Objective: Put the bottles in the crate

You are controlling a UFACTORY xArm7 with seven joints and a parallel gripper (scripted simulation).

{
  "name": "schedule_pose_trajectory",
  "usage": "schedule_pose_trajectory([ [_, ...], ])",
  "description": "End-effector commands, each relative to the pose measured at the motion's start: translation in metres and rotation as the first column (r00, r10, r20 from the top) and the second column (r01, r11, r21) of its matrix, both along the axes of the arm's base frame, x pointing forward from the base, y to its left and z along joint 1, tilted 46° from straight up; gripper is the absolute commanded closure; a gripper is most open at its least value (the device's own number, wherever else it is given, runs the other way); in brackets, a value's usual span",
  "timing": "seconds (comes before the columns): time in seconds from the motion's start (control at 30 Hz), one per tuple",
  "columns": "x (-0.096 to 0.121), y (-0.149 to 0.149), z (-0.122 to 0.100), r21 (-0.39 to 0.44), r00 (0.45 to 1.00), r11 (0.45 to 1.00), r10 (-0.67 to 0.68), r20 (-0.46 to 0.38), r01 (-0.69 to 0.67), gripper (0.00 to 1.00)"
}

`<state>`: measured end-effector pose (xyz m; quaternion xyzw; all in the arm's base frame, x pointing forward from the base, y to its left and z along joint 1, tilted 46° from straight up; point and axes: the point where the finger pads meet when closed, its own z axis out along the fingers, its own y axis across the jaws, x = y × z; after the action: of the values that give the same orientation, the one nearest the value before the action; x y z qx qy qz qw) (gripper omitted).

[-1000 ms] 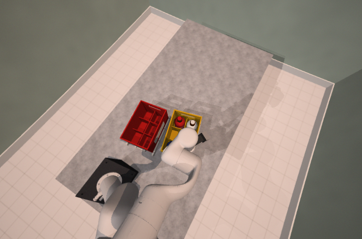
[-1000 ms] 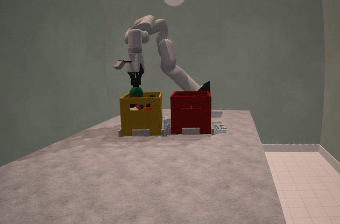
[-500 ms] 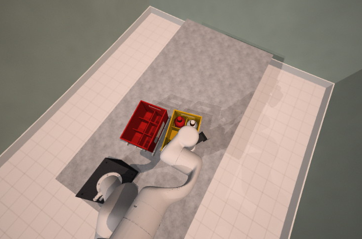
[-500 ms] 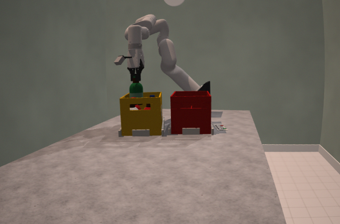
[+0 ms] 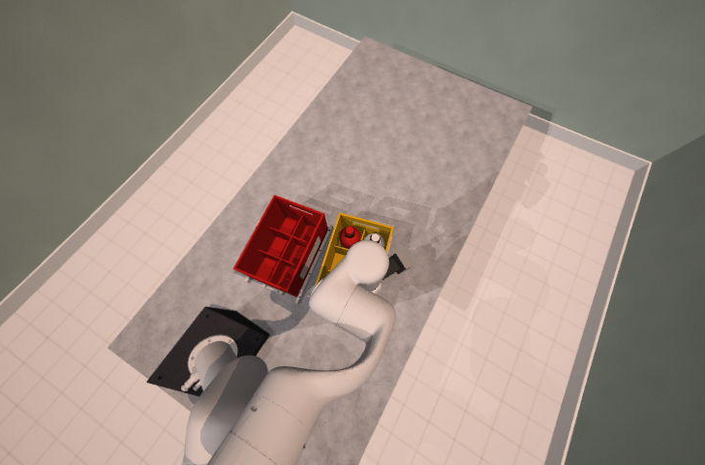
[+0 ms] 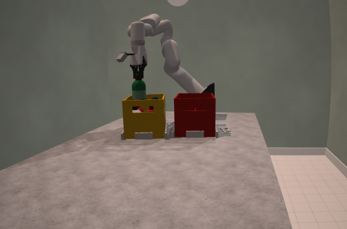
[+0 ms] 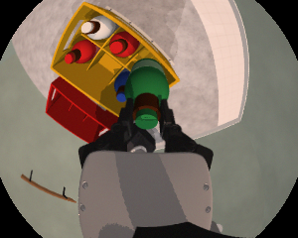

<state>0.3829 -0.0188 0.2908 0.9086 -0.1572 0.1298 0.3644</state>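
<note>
While its neck is pointing straight up into the gripper (image 6: 137,77) (image 7: 147,111), the green glass-like bottle with a pale green label (image 6: 138,88) (image 7: 147,84) is hanging upright over the yellow plastic crate (image 5: 365,220) (image 6: 143,121) (image 7: 72,79), its long axis standing vertical. The black fingers are clamping on its neck, one on either side, just below the green cap (image 7: 147,120). In the exterior view the bottle's shoulder and part of its label are showing above the crate's rim, while its lower end is hiding behind the crate's wall.

Inside the yellow crate, a white bottle with a white cap (image 5: 375,239) (image 7: 100,27) is standing in a corner compartment, and a red bottle with a red cap (image 5: 350,235) (image 7: 82,52) is standing in the compartment beside it. A second red bottle (image 7: 123,45) is occupying a compartment next to the white one, and a blue bottle (image 7: 122,85) is sitting partly hidden beside the green one. These are all pointing cap upward.

Level on the grey mottled table (image 5: 419,126) (image 6: 152,186), the divided red plastic crate (image 5: 255,232) (image 6: 194,121) (image 7: 74,109) is standing near the yellow one, its visible compartments holding no bottles. On its far side from the yellow crate, a small printed paper strip (image 6: 225,130) is lying flat, its marks too small to read.
</note>
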Motion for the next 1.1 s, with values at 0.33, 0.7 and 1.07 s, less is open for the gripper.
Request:
schedule_pose_trajectory([
  [0.33,-0.002,0.016,0.016,-0.001,1.0,1.0,0.003,0.003,-0.003,1.0],
  [0.7,-0.004,0.027,0.027,0.0,1.0,1.0,0.003,0.003,-0.003,1.0],
  [1.07,-0.006,0.038,0.038,0.0,1.0,1.0,0.003,0.003,-0.003,1.0],
])
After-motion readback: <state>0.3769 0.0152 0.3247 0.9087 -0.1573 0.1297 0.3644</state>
